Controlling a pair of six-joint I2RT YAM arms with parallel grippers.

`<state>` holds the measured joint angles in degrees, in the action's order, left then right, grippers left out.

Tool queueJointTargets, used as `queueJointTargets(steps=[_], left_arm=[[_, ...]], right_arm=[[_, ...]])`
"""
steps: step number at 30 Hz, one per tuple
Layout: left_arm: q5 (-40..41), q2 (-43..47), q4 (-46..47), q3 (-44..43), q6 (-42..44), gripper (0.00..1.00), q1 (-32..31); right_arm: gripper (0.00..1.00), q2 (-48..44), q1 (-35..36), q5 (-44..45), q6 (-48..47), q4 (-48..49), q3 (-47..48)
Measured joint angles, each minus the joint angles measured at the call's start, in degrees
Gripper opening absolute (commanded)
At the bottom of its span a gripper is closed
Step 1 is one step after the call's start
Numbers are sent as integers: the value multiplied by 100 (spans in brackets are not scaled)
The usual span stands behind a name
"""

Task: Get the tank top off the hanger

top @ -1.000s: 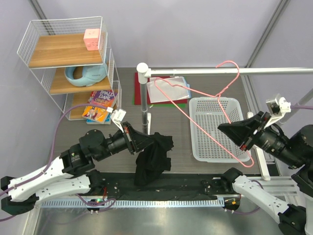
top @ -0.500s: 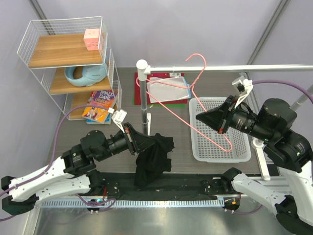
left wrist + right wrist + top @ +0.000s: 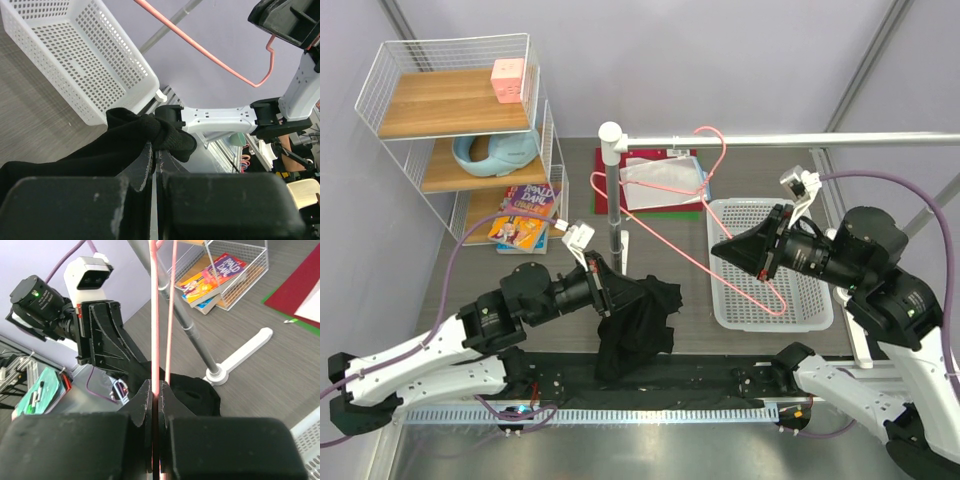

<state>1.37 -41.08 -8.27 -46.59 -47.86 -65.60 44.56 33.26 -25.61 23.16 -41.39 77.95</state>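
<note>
The black tank top (image 3: 638,325) hangs free of the hanger, pinched in my left gripper (image 3: 620,296), low over the table's near edge. In the left wrist view the fabric (image 3: 125,145) bunches at the closed fingertips. The pink hanger (image 3: 665,215) is bare. My right gripper (image 3: 722,250) is shut on its wire and holds it in the air, its hook (image 3: 712,140) near the white rail (image 3: 790,143). In the right wrist view the pink wire (image 3: 154,315) runs straight up out of the closed jaws, with the tank top (image 3: 192,392) below.
A white perforated basket (image 3: 760,265) sits under the right gripper. A white pole (image 3: 611,190) on a foot carries the rail. Red and green sheets (image 3: 655,185) lie behind it. A wire shelf (image 3: 460,130) with books, a pink cube and a blue neck pillow stands at the left.
My right gripper has swung left and down with the hanger, its hook now near the pole end of the rail. My left gripper has shifted slightly right with the tank top.
</note>
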Motion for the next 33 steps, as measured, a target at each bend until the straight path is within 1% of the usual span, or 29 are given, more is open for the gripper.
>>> queueJointTargets(steps=[6, 9, 11, 12, 13, 14, 16, 17, 18, 20, 22, 23, 24, 25, 27, 28, 30, 33], left_arm=[[-44, -153, 46, 0, -42, 0, 0], [-55, -138, 125, 2, -116, 0, 0], [-57, -122, 166, 2, -142, 0, 0], [-57, -118, 184, 2, -146, 0, 0], [-57, -118, 205, 2, -155, 0, 0], [-57, -118, 221, 2, -162, 0, 0], [-114, -120, 232, 2, -173, 0, 0], [-133, -120, 236, 2, -175, 0, 0], [-157, -120, 240, 2, -179, 0, 0], [-181, -116, 245, 4, -190, 0, 0], [-195, -101, 254, 28, -201, 0, 0], [-199, -83, 254, 46, -214, 0, 0], [-205, -52, 254, 79, -236, 0, 0], [-208, -31, 254, 96, -251, 0, 0], [-219, 17, 251, 118, -271, 0, 0], [-234, 39, 251, 118, -273, 0, 0], [-267, 81, 254, 118, -278, 0, 0], [-308, 116, 275, 118, -293, 0, 0]], right_arm=[[2, 46, 0, -229, 225, 492, -411], [12, 46, 0, -332, 382, 758, -560], [15, 44, 0, -415, 485, 931, -636], [22, 44, 0, -459, 553, 1016, -686], [26, 44, 0, -496, 612, 1102, -741], [32, 44, 0, -522, 691, 1178, -804], [39, 17, 0, -551, 776, 1274, -918], [46, -13, 0, -555, 809, 1314, -962], [48, -50, 0, -546, 831, 1318, -999], [57, -131, 0, -496, 855, 1329, -1088], [63, -289, 0, -411, 848, 1300, -1185], [70, -358, 0, -372, 839, 1290, -1222], [74, -472, 0, -306, 820, 1255, -1266], [80, -560, 0, -243, 804, 1226, -1305], [87, -745, 0, -114, 758, 1156, -1362], [95, -876, 0, -35, 734, 1113, -1390], [100, -1178, 0, 155, 678, 984, -1434], [100, -1635, 0, 382, 603, 907, -1532]])
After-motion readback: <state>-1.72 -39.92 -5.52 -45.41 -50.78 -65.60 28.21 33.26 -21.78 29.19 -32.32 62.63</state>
